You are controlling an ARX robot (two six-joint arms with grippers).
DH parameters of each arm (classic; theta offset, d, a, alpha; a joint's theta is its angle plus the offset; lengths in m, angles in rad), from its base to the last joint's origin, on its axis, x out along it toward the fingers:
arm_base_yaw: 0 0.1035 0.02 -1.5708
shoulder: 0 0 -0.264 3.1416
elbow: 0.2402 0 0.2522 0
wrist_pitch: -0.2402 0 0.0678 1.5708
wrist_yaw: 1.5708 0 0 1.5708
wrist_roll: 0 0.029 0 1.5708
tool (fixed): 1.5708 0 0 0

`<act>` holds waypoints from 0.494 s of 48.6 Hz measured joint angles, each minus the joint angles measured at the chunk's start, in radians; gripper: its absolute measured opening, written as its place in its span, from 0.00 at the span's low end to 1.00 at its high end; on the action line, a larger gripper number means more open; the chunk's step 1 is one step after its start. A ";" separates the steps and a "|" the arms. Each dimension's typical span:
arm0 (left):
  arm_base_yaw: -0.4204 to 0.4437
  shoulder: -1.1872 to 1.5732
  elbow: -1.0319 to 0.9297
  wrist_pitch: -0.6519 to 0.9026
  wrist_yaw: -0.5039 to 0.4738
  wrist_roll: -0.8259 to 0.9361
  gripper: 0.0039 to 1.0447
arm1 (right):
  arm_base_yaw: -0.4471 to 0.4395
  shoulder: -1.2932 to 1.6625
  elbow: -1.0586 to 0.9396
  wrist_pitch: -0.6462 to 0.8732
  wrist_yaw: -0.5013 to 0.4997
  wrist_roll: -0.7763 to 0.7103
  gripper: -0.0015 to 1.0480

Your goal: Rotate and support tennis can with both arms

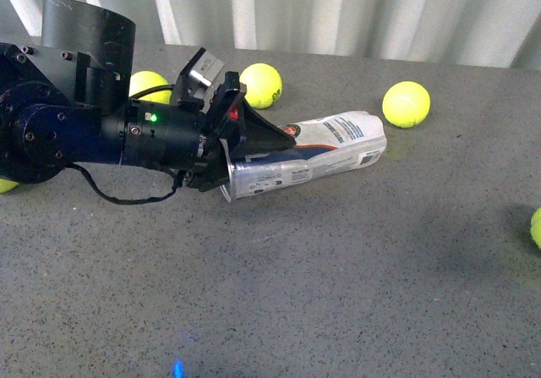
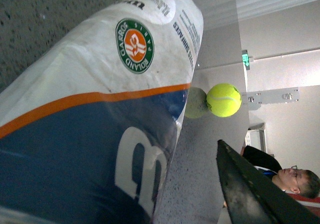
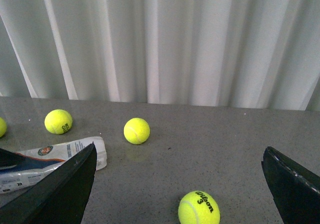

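The tennis can [image 1: 321,148] lies on its side on the grey table [image 1: 338,268], its open silver rim toward the left arm. My left gripper [image 1: 258,160] is open, with its jaws standing on either side of the can's rim end. In the left wrist view the can's label [image 2: 100,108] fills the left side, and one black finger [image 2: 250,194] stands apart from it; the other finger is hidden. My right gripper [image 3: 178,149] is open and empty, away from the can [image 3: 55,154], and it is out of the front view.
Loose tennis balls lie around: two behind the can [image 1: 260,84] [image 1: 150,84], one at the back right [image 1: 406,104], one at the right edge [image 1: 537,226]. Another ball [image 3: 199,209] lies at the left edge. White curtains stand behind the table.
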 joint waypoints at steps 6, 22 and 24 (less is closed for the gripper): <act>-0.013 -0.041 -0.037 -0.042 -0.005 -0.004 0.28 | 0.000 0.000 0.000 0.000 0.000 0.000 0.93; -0.023 -0.294 -0.050 -0.402 -0.040 0.175 0.03 | 0.000 0.000 0.000 0.000 0.000 0.000 0.93; -0.023 -0.338 -0.028 -0.500 -0.062 0.232 0.03 | 0.000 0.000 0.000 0.000 0.000 0.000 0.93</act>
